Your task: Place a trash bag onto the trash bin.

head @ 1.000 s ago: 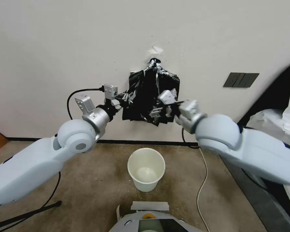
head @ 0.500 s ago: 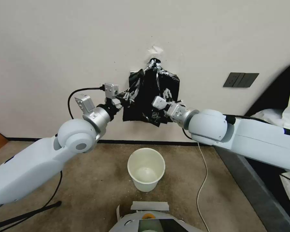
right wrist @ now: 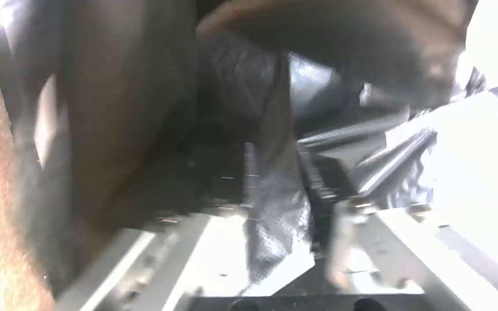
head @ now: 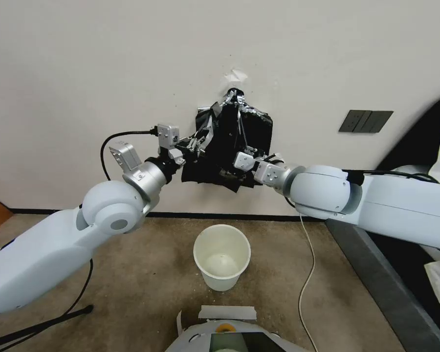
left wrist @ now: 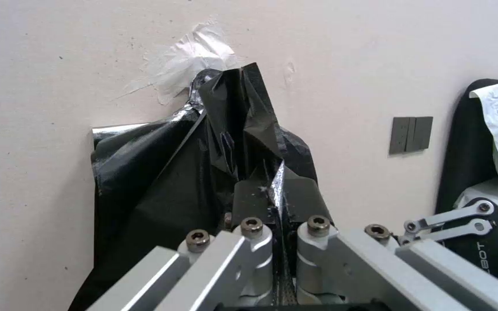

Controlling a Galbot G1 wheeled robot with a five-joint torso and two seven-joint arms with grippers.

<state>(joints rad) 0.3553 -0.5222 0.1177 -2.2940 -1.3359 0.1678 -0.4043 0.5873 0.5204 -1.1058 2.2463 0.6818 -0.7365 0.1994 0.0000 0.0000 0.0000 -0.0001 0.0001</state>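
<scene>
Left gripper (left wrist: 275,203) has its jaws pinched tight on a fold of the trash bag (head: 215,161), which hangs against the wall, well above the trash bin (head: 222,256) on the floor. Right gripper (head: 232,168) grips the bag's far side, apparently clamped on film (its wrist view is smeared), likely to spread the mouth. The head view gives the layout; the left wrist view confirms the pinch.

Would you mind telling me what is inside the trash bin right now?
The trash bin stands open on the floor with its bare cream bottom visible and no liner fitted; the near inner wall is hidden by the rim.
</scene>
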